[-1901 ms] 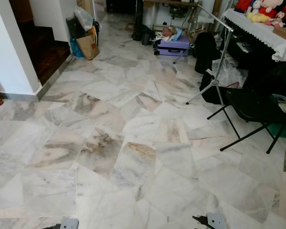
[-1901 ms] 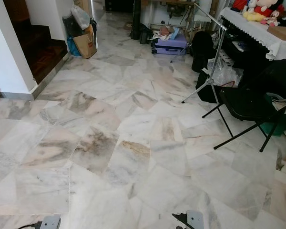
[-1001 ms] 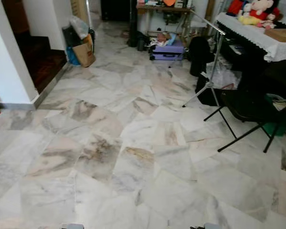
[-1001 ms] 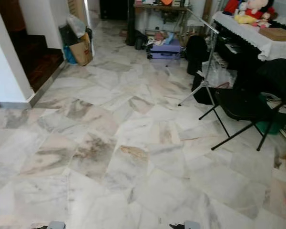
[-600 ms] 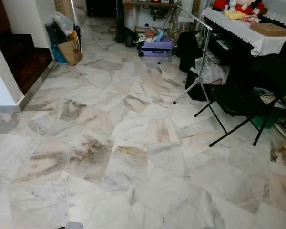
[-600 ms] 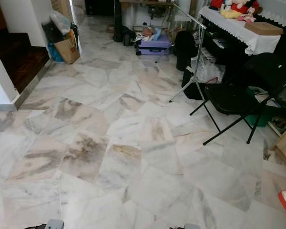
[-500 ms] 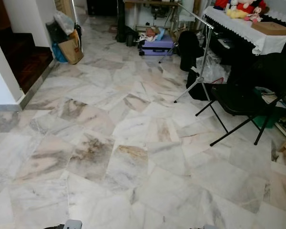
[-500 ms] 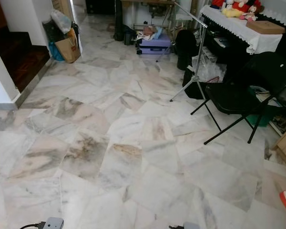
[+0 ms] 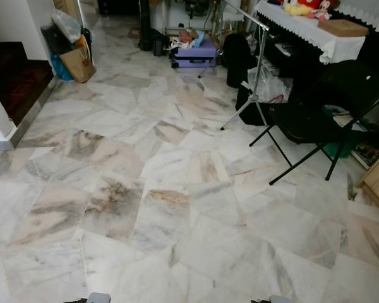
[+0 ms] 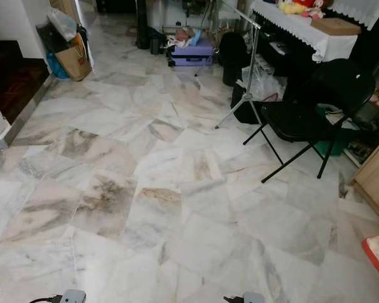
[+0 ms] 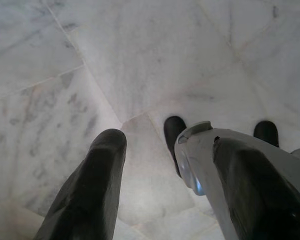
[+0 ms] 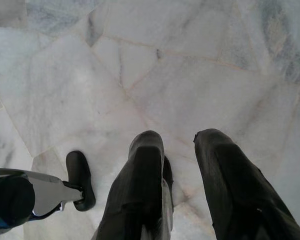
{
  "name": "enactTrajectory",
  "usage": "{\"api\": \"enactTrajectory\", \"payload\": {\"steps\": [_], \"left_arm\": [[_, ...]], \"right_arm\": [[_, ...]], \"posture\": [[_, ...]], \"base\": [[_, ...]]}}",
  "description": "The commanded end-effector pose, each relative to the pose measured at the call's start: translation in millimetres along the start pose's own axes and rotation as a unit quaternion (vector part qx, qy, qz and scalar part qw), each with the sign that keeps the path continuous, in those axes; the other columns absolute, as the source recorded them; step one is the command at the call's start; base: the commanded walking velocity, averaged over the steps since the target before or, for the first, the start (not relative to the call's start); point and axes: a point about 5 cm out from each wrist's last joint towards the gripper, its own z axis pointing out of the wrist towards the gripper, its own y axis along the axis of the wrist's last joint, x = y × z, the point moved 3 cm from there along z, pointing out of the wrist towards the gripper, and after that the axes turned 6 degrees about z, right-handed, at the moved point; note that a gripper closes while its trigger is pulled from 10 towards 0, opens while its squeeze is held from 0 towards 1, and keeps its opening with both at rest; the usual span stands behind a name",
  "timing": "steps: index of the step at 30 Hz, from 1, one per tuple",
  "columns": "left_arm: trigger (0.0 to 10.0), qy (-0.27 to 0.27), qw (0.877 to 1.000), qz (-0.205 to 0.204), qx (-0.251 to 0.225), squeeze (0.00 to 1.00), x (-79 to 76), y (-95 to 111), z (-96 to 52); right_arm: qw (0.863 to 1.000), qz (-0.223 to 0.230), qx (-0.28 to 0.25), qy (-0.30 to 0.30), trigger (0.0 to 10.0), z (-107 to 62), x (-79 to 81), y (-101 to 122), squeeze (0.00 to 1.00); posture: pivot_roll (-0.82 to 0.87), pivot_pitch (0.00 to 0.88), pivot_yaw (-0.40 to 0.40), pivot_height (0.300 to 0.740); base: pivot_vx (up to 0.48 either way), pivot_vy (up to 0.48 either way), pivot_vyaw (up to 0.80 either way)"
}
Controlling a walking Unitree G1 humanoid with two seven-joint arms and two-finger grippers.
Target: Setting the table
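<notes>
Wide marble floor spreads out ahead, pale tiles with grey and brown veins. On the right, a long table with a white lace-edged cloth carries a flat cardboard box and some stuffed toys; whether that box holds anything, I cannot tell. No plates or cutlery can be made out on that table. In front of it stands a black folding chair, and just beside that a metal tripod stand with a black bag behind it. At the far end lies a purple suitcase, lid down, with loose clothes heaped on top. Far left, by the wall, a brown paper bag sits upright with a clear plastic bag bulging above it. Down low, both arms hang over the floor. Left gripper: fingers spread apart, nothing between them. Right gripper: fingers slightly parted, holding nothing either.
</notes>
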Motion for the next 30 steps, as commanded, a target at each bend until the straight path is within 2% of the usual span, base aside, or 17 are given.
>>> {"api": "enactTrajectory", "payload": {"steps": [1, 13, 18, 26, 30], "left_arm": [[10.0, -0.001, 1.000, -0.009, 0.003, 0.00, -1.7, 0.4, 0.5], [10.0, -0.010, 1.000, -0.011, 0.005, 0.00, -4.7, -0.2, 0.7], [10.0, -0.016, 1.000, 0.005, 0.010, 0.00, -7.6, -2.7, 0.6], [10.0, -0.014, 1.000, 0.005, 0.011, 0.00, -6.9, -4.1, 0.3], [10.0, -0.010, 1.000, 0.025, 0.010, 0.00, -5.6, -3.8, 0.2]], "right_arm": [[1.000, -0.001, 0.008, -0.006, 10.0, -0.9, -2.8, -5.0, 0.00], [1.000, -0.005, 0.011, -0.005, 10.0, -1.0, -3.0, -6.0, 0.00], [1.000, -0.007, 0.012, -0.005, 10.0, -1.1, -3.5, -6.3, 0.00], [1.000, -0.006, 0.012, -0.004, 10.0, -0.9, -2.5, -6.3, 0.00], [1.000, -0.008, 0.013, -0.004, 10.0, -1.0, -2.4, -6.7, 0.00]], "posture": [[0.08, 0.112, -0.050, 0.740], [0.08, 0.121, -0.056, 0.740], [0.08, 0.123, -0.056, 0.740], [0.09, 0.125, -0.056, 0.740], [0.09, 0.125, -0.054, 0.740]], "base": [[0.000, 0.000, -0.78], [0.000, 0.000, -0.78], [0.000, 0.000, -0.78], [0.000, 0.000, -0.78], [0.000, 0.000, -0.78]]}}
